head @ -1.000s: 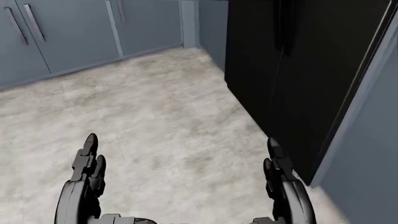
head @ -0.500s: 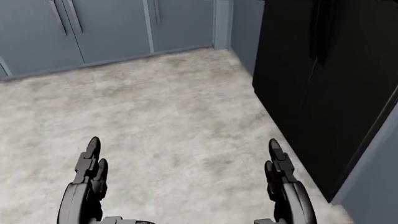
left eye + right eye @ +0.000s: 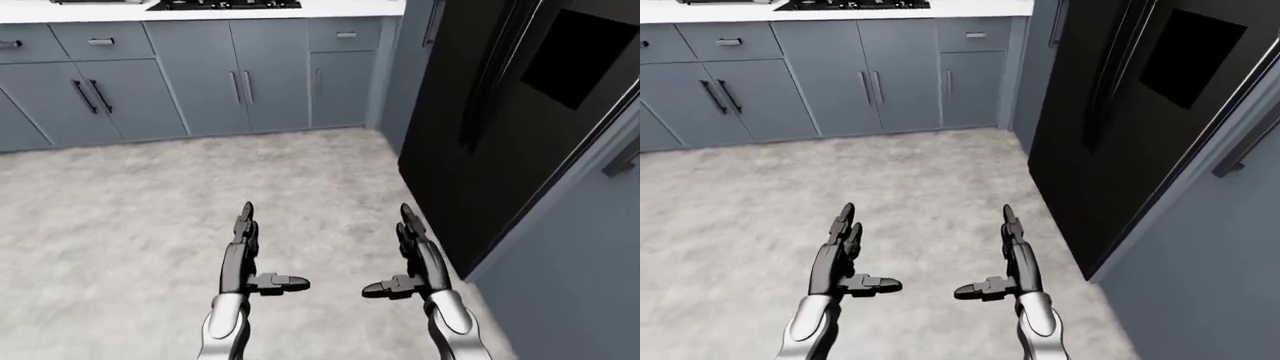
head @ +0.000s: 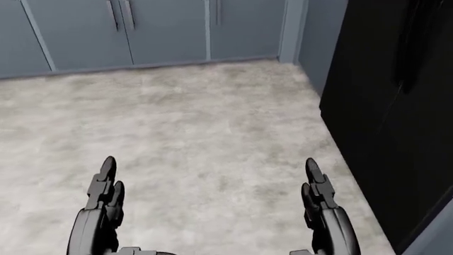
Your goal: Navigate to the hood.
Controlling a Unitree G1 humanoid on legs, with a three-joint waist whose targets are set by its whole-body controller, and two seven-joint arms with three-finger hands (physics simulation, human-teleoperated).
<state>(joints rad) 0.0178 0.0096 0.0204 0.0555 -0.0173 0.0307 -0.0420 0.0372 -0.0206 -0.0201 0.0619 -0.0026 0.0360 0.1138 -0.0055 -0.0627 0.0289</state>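
Partway at best: hood not in any view. Cooktop [image 3: 225, 4] on worktop [image 3: 90, 10] at top edge, across floor [image 3: 150, 195], likely marks spot. Left hand [image 3: 243, 255] and right hand [image 3: 415, 259] fingers spread, empty. Fridge [image 3: 500, 112] right.

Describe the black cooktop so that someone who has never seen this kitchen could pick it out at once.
Start at the tall black fridge filling the right of the left-eye view, then follow the row of grey-blue cabinets leftwards from it along the top. On their white countertop, at the very top edge, lies the cooktop. It is the only flat black patch on that white surface, only partly in view.
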